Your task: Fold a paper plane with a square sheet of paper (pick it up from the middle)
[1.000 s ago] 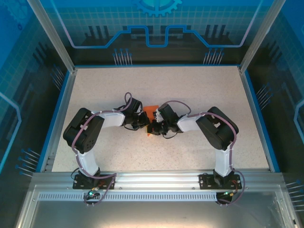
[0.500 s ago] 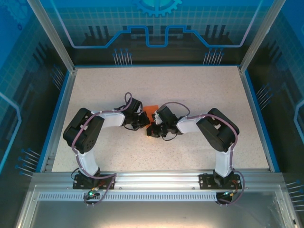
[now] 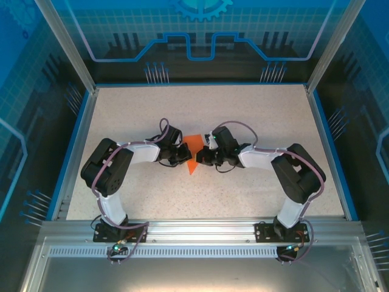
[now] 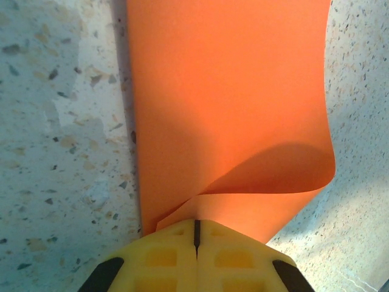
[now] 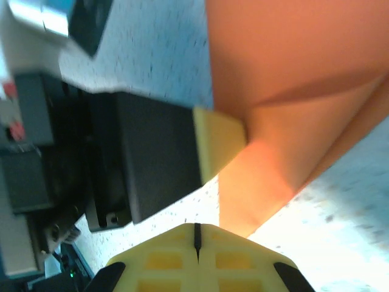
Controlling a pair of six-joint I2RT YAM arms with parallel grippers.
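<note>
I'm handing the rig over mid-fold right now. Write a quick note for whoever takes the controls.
Left gripper: shut, tips at the edge of the paper where a flap curls up; pinching or just pressing, cannot tell.
Right gripper: shut, tips close beside the paper, no grip seen.
Paper: mid-table, between the two grippers, folded to a point facing the arm bases.
Done: early folds.
Left: flatten the raised flap, then finish the plane.

There is one orange paper (image 3: 193,146) and one speckled table (image 3: 255,115). Two robot arms are counted, the left arm (image 3: 112,167) and the right arm (image 3: 295,176). Each bears one gripper, two in all: the left gripper (image 4: 196,231) and the right gripper (image 5: 196,234).
</note>
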